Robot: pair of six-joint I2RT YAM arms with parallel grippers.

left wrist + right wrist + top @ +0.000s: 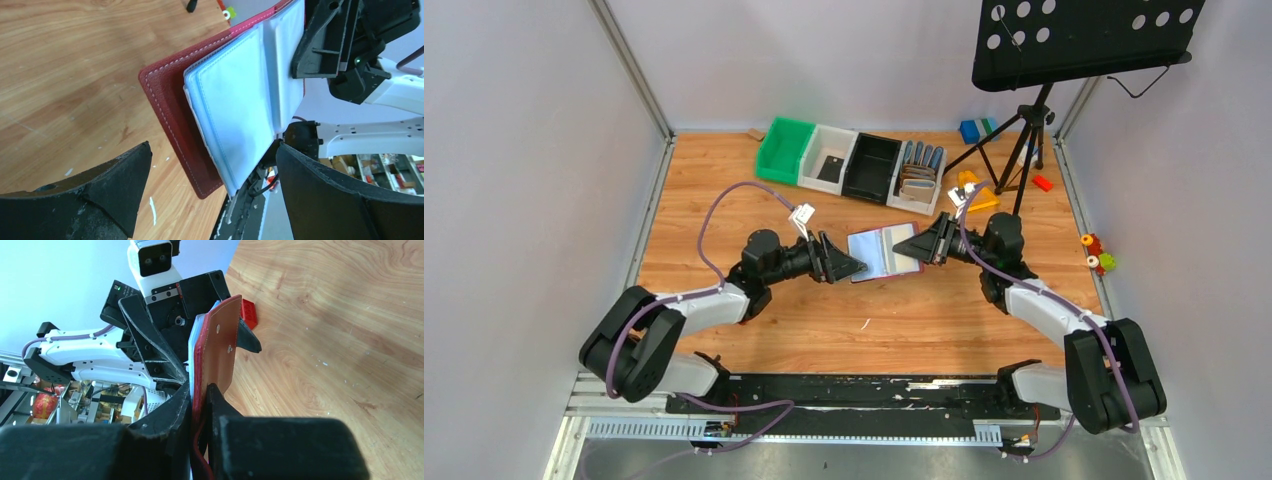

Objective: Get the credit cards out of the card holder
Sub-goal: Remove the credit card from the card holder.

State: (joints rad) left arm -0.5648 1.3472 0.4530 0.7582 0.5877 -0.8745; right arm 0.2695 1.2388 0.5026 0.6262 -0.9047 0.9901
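The maroon card holder [884, 253] is held open and tilted above the wooden table. My right gripper [921, 245] is shut on its right edge; in the right wrist view the jaws [200, 387] clamp the maroon leather beside the snap tab [222, 347]. My left gripper [859, 267] is open at the holder's left edge. In the left wrist view its fingers [125, 175] straddle the lower corner of the holder [170, 115] and its pale plastic sleeves [235, 110]. No card shows in the sleeves. A dark flat card [830, 167] lies in a white bin.
A row of bins stands at the back: green [786, 150], white [814, 172], black [871, 165], and one with upright wallets [918, 172]. A music stand tripod [1024, 130] and loose toy bricks [1042, 183] are at the back right. A red brick [248, 312] lies beyond the holder.
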